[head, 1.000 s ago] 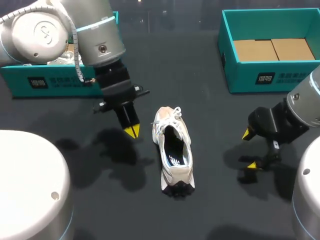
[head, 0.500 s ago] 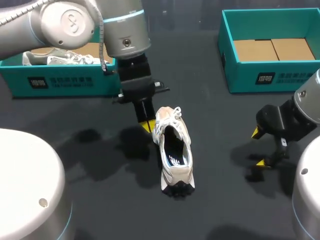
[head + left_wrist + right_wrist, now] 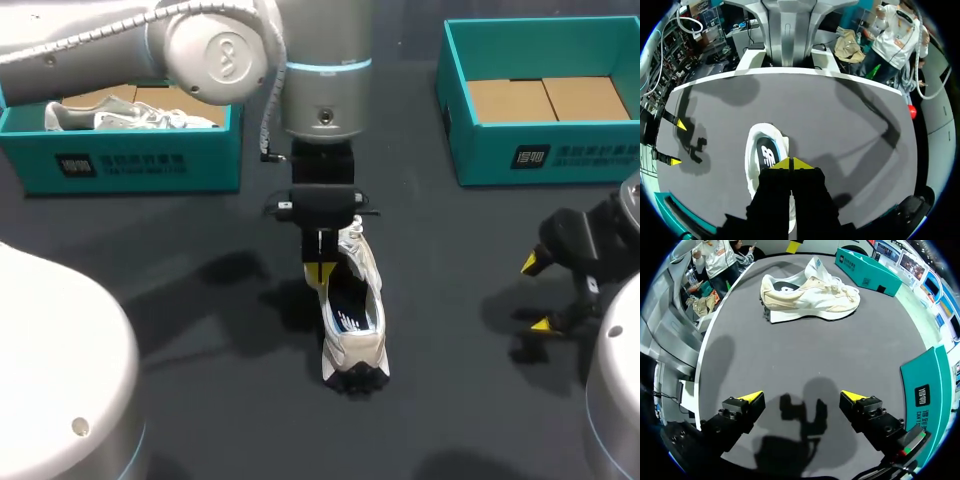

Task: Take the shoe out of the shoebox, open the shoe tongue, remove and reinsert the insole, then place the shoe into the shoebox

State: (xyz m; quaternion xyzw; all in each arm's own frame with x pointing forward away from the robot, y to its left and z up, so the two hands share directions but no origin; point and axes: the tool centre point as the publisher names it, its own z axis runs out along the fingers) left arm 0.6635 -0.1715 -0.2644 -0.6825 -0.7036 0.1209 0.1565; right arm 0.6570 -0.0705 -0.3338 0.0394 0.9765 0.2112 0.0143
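Note:
A white and cream shoe (image 3: pixel 352 330) lies on the dark table, toe toward the back, its dark insole (image 3: pixel 347 316) showing inside. My left gripper (image 3: pixel 320 272) hangs shut just over the shoe's opening by the tongue, with nothing between its tips. In the left wrist view the closed yellow tips (image 3: pixel 791 163) sit above the shoe (image 3: pixel 756 170) and its insole (image 3: pixel 767 154). My right gripper (image 3: pixel 537 294) stands open well to the right of the shoe, low over the table. From the right wrist the shoe (image 3: pixel 810 292) lies far ahead of that open gripper (image 3: pixel 802 396).
A teal shoebox (image 3: pixel 130 160) at the back left holds another shoe (image 3: pixel 125 118). A second teal shoebox (image 3: pixel 520 150) at the back right holds a cardboard insert. The right box's corner (image 3: pixel 930 385) lies close beside my right gripper.
My left arm has swung right from the left of the shoe until its shut gripper is over the shoe's opening. My right gripper drew back slightly to the right, still open.

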